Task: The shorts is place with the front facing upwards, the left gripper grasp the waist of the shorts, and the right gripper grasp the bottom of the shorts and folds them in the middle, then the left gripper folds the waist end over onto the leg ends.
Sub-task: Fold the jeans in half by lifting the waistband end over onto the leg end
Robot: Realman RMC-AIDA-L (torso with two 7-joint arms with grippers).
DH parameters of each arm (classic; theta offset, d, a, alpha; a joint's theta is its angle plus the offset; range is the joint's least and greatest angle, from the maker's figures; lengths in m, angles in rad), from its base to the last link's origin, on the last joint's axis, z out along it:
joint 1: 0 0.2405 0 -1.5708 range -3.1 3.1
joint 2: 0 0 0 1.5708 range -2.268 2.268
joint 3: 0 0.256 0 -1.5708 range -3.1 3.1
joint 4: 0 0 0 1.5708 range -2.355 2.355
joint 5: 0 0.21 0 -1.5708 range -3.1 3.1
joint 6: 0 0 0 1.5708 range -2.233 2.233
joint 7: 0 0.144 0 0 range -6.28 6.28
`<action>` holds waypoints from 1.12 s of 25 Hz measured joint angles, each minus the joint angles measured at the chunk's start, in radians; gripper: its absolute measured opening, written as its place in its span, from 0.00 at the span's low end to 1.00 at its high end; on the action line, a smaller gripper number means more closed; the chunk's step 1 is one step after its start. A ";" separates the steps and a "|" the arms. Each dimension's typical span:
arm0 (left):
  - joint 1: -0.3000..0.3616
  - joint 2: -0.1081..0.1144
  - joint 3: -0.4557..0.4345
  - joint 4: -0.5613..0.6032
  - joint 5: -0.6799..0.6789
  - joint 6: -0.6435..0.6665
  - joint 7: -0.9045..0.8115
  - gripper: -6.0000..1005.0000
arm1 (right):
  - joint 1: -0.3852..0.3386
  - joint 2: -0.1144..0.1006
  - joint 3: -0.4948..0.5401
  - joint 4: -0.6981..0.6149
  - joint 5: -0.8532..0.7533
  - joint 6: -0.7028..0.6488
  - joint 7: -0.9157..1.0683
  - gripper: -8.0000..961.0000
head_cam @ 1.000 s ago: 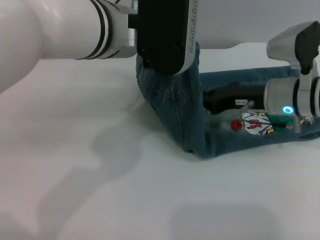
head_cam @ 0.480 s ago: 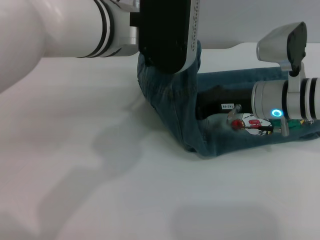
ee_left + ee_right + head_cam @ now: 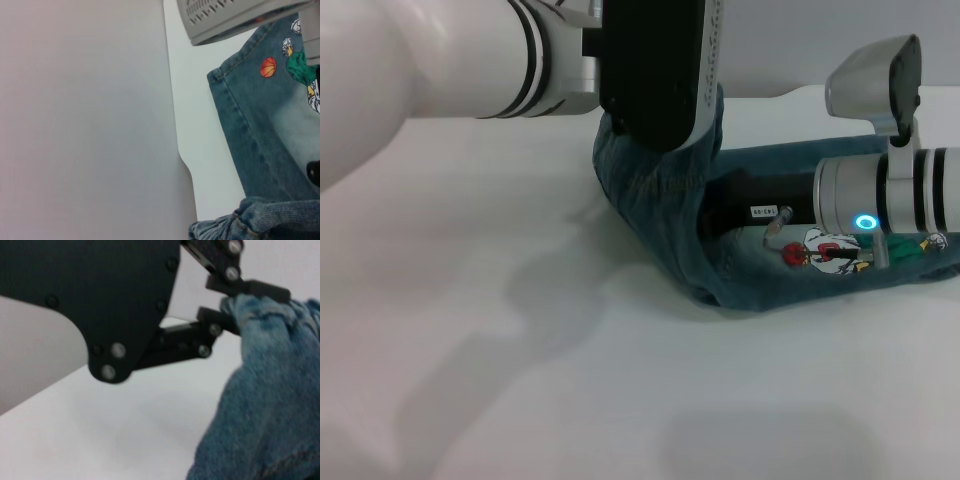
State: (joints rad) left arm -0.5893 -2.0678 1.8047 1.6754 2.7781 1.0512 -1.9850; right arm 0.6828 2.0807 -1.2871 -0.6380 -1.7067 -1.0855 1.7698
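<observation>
Shorts [image 3: 760, 275], counter [image 3: 520, 330] three o'clock; waist [image 3: 260, 310] clenched, lifted in left claw [image 3: 235, 300]; right claw [image 3: 790, 215] closed on denim; risk: thin grip slipping, fold collapsing.

The left arm reaches in from nine o'clock of the head view, a thick white forearm ending in a ringed silver wrist and a boxy black body. The left tool [image 3: 655, 115] hangs at twelve o'clock; the right wrist view shows it [image 3: 235, 300] at one o'clock, black linkage bars spread from a bolted plate, its fingers [image 3: 250, 288] pinched together on a bunch of denim, held raised. The right arm enters from three o'clock, lying low and level, its silver wrist with black rings and a glowing light pointing toward nine o'clock. The right tool [image 3: 750, 205] shows only as a dark shape tucked under the raised cloth.
</observation>
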 joint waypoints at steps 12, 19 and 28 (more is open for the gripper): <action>0.008 0.000 0.014 0.007 0.000 -0.008 -0.002 0.11 | 0.021 0.001 -0.002 -0.005 0.047 -0.074 -0.026 0.10; 0.009 0.000 0.017 0.007 0.000 -0.008 -0.002 0.11 | 0.030 0.001 -0.008 -0.005 0.047 -0.082 -0.026 0.10; 0.011 0.000 0.018 0.010 0.000 -0.008 -0.002 0.11 | -0.001 -0.007 -0.002 0.001 0.043 -0.061 -0.027 0.10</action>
State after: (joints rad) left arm -0.5783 -2.0677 1.8227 1.6854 2.7784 1.0430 -1.9865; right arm 0.6814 2.0740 -1.2889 -0.6365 -1.6635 -1.1468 1.7432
